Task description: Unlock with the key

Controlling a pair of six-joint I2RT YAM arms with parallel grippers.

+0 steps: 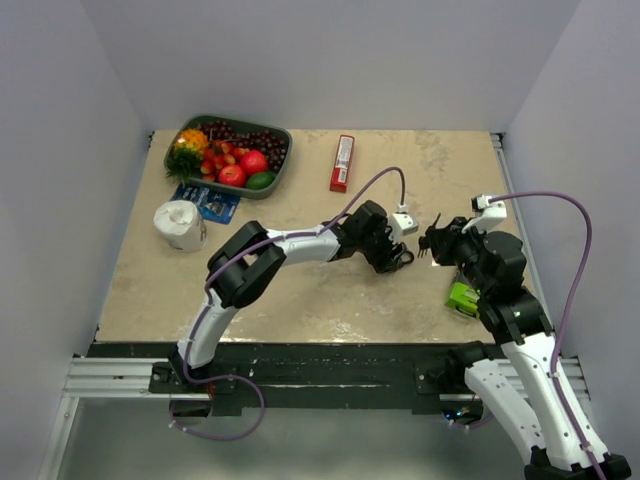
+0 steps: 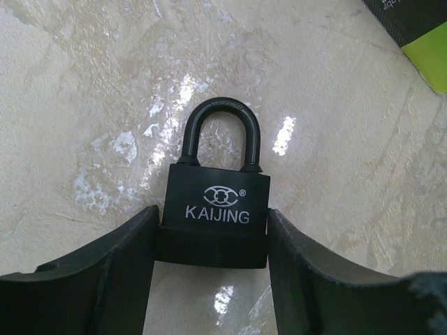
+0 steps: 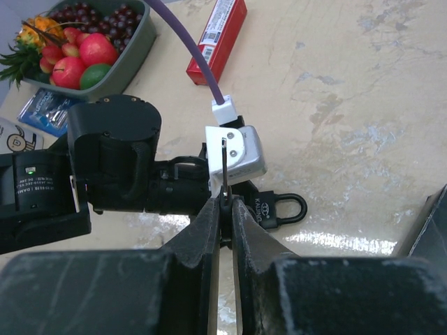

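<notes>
Two-armed: clamping black KAIJING padlock [image 2: 218, 199] in left end effector [image 2: 213, 222], pinching the key [image 3: 223, 164] in right end effector [image 3: 225, 206] at padlock's 3 o'clock; probably handling light, stiff, slick, gripping its head best.

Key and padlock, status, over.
Left gripper shut on black padlock, shackle closed. Right gripper shut on key, not inserted. Padlock base sits between left fingers.

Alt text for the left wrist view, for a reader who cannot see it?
The left gripper clamps the base of a black metal padlock marked KAIJING, its curved shackle closed and pointing away. Behind it is a glossy beige marbled tabletop, with the corner of a green-and-black box at top right.
</notes>
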